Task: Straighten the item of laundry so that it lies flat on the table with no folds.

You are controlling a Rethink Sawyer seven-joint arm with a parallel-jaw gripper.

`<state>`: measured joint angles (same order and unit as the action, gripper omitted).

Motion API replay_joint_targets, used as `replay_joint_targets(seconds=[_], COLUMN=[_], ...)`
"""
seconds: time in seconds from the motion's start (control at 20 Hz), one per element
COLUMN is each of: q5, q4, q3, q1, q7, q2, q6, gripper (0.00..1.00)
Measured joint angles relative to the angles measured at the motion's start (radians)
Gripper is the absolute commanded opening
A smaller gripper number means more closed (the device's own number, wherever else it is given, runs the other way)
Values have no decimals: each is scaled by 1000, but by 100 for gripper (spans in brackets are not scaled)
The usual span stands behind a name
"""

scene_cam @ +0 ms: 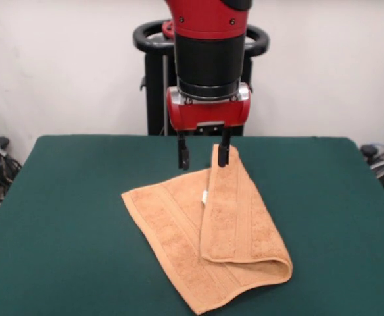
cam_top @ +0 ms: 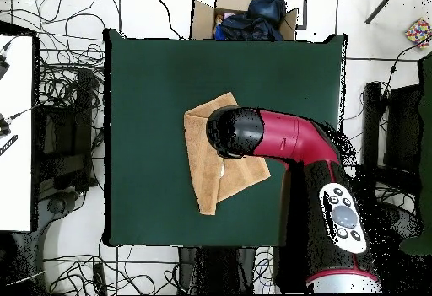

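Though the washcloth (scene_cam: 208, 240) lies near the middle of the table (scene_cam: 60, 217), it is not yet flat: in the front view its nearest corner points toward the table's near edge, and a flap is doubled over the right half, making a rounded fold at the near right. That flap tapers upward to a far corner that lies on the table, well behind the right finger of the claw (scene_cam: 203, 157). A small white tag (scene_cam: 205, 196) peeks out at the flap's left edge, which suggests that an outer edge of the cloth has been brought across onto its middle. The left part of the cloth is a single layer with its woven bands running diagonally.

The claw hangs straight down high over the middle of the cloth. Its two dark fingers (scene_cam: 183, 155) stand apart, so it is open; the left one is clear above the single layer, the right one is also clear of the cloth and only overlaps the flap's far corner in the front view. Nothing looks pinched between them. From above, the arm (cam_top: 291, 141) hides the middle of the cloth, with cloth showing around it.
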<state>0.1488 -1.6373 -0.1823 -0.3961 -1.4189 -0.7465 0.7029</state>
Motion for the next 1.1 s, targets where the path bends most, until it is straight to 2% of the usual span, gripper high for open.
replay_joint_targets(seconds=[0.55, 1.1], q5=[0, 0], q4=[5, 99], q3=[0, 0], q1=[0, 20], q7=[0, 0], q2=[11, 120], q6=[0, 0], gripper=[100, 100])
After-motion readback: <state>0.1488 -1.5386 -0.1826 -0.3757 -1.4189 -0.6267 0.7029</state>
